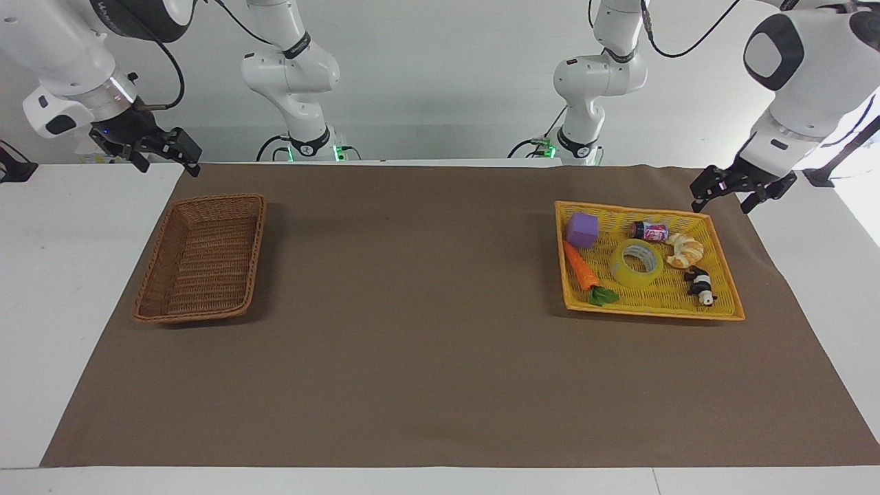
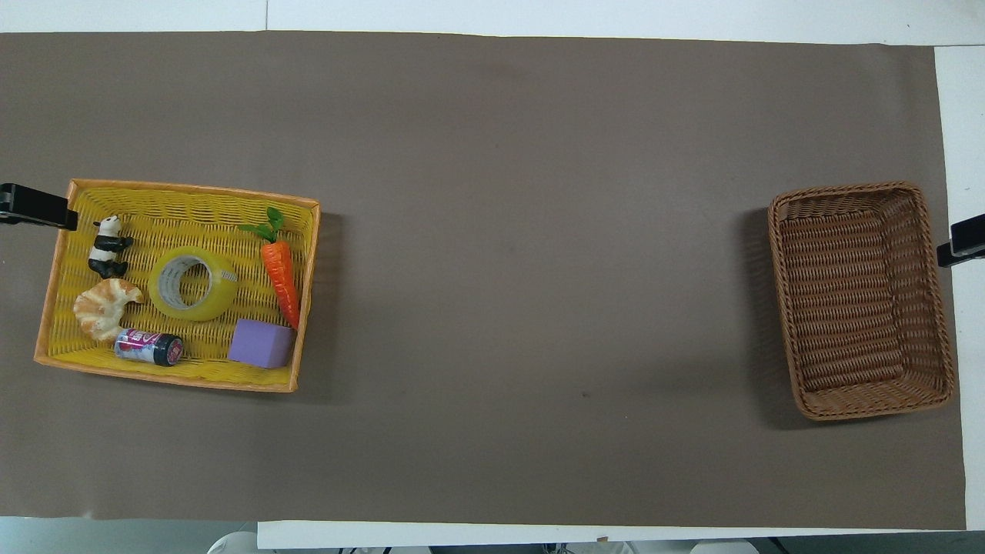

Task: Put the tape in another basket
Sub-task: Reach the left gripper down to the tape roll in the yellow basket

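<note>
Facing view: left hand hangs over the mat by the yellow tray's corner farthest from the robots, at the left arm's end of the tabletop; its fingers look apart w/ nothing between them. The tape lies flat mid-tray, hole up, so its axis is vertical; from the left hand it sits down, toward the robots and a bit toward the right arm's end. Left arm is clearly the nearer one. Right hand waits by the basket at the right arm's end, well apart from the tape; its fingers are apart. Around the tape: purple block, carrot, can, croissant, panda, all near but not touching as far as shows. Overhead view: tape is a translucent yellow ring w/ whitish core, lying between croissant and carrot; only a black tip of the left hand shows at the tray's edge, basket well apart across the mat. Judgement: pickup probably needs one finger down the core, the other outside the wall
</note>
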